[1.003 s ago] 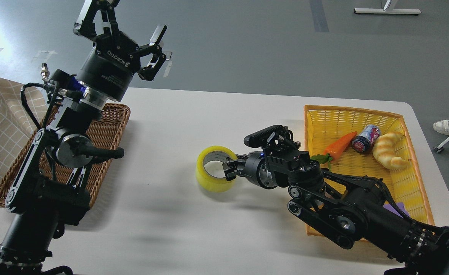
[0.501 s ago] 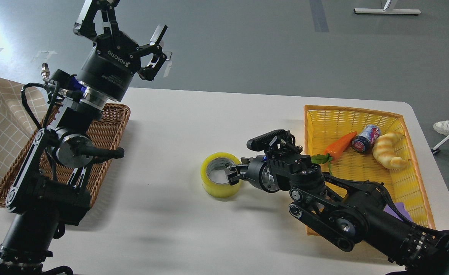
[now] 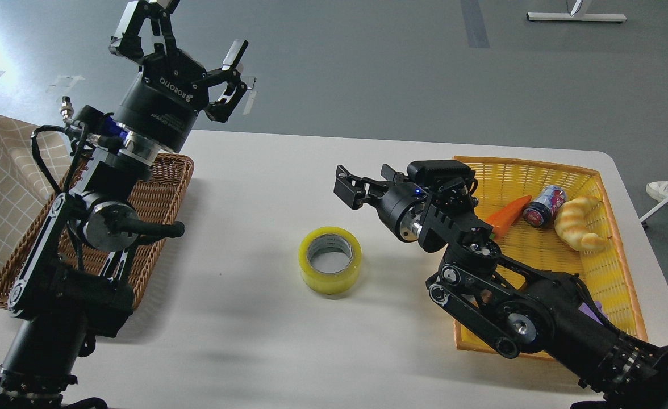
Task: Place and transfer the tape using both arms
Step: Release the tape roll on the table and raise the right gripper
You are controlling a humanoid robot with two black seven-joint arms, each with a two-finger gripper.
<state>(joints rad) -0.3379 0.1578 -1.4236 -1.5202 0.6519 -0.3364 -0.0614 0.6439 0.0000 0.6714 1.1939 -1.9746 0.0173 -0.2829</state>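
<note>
On the white table [image 3: 254,318] one tape roll [image 3: 330,260] lies flat between two baskets, free of both arms; right gripper [image 3: 362,183] spread above it, left gripper [image 3: 183,40] raised, fingers wide.

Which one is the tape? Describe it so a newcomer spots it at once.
Start at the white table, between the brown wicker basket on the left and the yellow basket on the right. The tape lies flat on the bare middle, alone. It is a yellow ring with a grey core, unlike the solid yellow croissant in the basket.
</note>
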